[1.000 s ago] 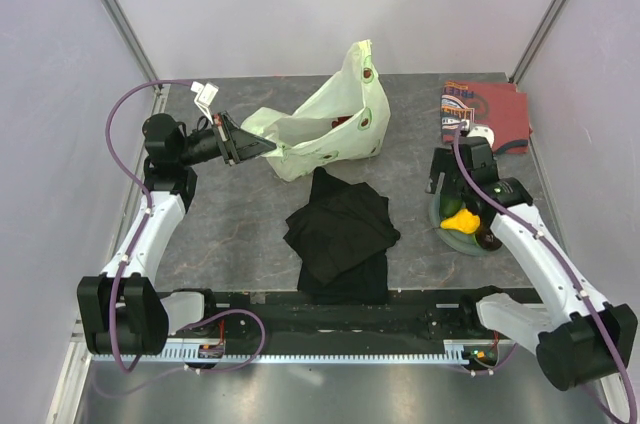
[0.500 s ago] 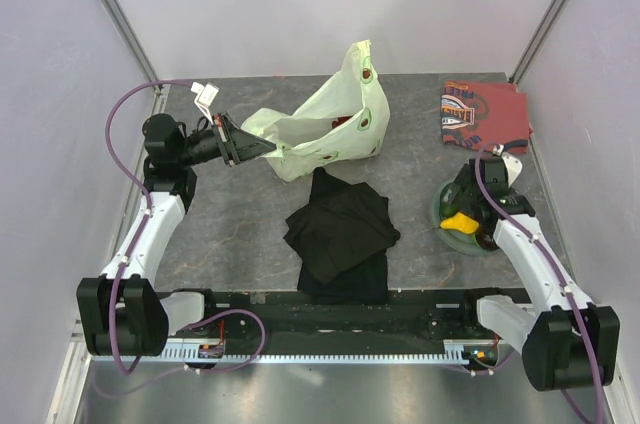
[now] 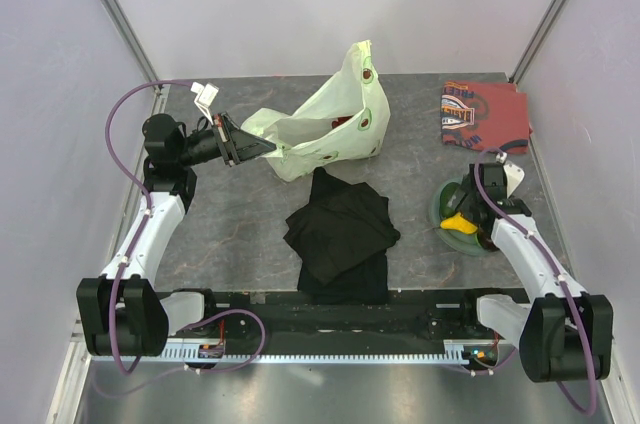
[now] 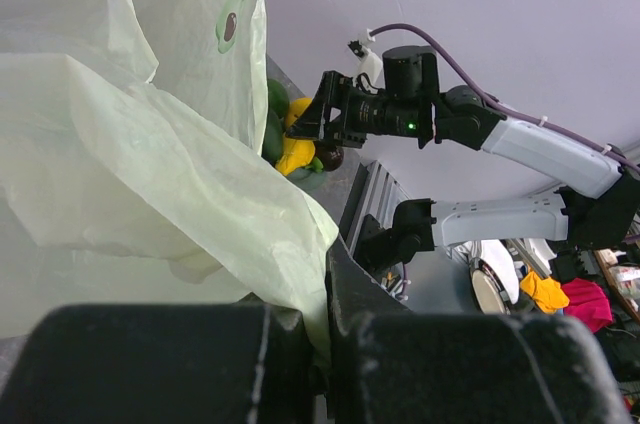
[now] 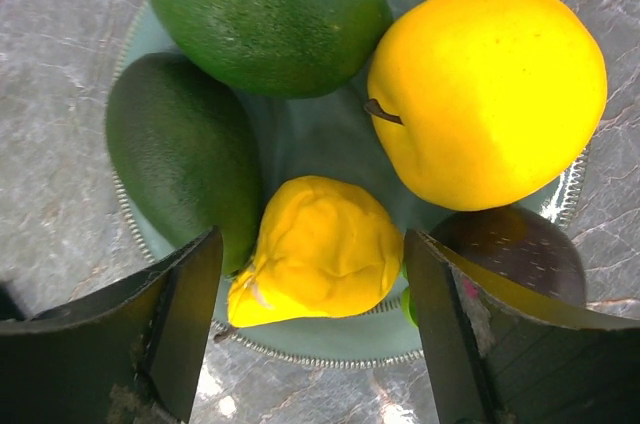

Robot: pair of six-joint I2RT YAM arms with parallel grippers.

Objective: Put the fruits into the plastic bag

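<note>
My right gripper (image 5: 312,289) hangs spread wide, with the lumpy yellow fruit (image 5: 325,239) directly below between its jaws. A dark green fruit (image 5: 180,164) and a maroon fruit (image 5: 520,249) crowd it on the plate (image 5: 300,134). If I close off-centre, it could squirt out. My left gripper (image 3: 243,147) clenches the rim of the plastic bag (image 3: 330,124).

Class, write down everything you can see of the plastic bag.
The plastic bag is thin, translucent, pale yellow-green film with small avocado prints, crumpled and creased. It sits at the far middle of the table, one handle standing upright, its mouth drawn out toward the left. The left gripper is shut on that edge. A black cloth lies just in front.
</note>
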